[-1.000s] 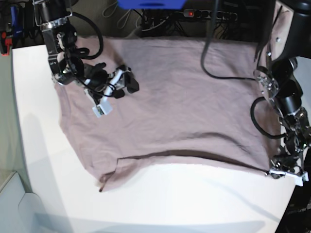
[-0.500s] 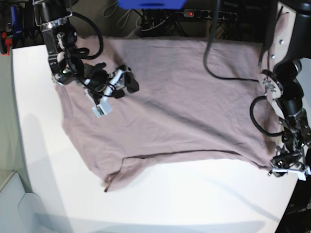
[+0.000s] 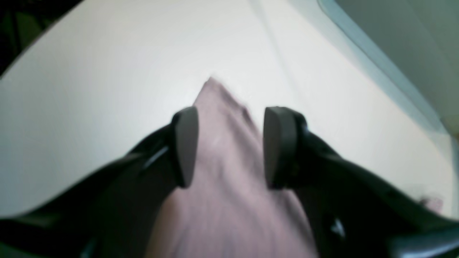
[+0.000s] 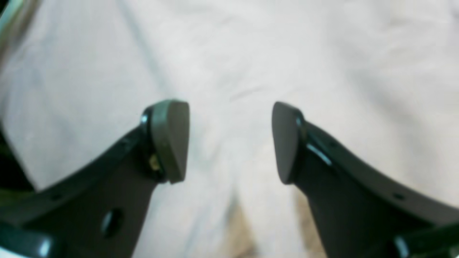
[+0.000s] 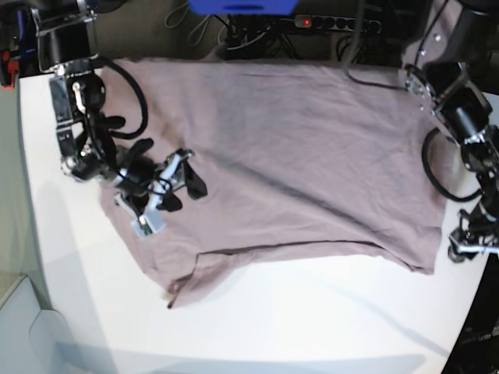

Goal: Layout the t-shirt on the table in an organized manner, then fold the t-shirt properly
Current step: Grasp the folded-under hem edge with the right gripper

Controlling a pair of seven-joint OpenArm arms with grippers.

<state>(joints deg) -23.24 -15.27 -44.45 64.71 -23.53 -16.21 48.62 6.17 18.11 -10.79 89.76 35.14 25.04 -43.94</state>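
The mauve t-shirt lies spread across the white table, with its near edge running from a small flap to a corner. My left gripper stands open just right of that corner. In the left wrist view its jaws are apart, with a strip of t-shirt lying below them, not pinched. My right gripper hovers open over the t-shirt's left part. In the right wrist view its jaws stand wide above washed-out cloth.
Cables and a power strip run behind the table's far edge, beside a blue object. A pale bin stands off the table's front left corner. The table's curved edge runs down the left.
My left gripper opened and let go of the t-shirt's near right corner, then drew back to the right. My right gripper moved toward the front left over the cloth, still open.
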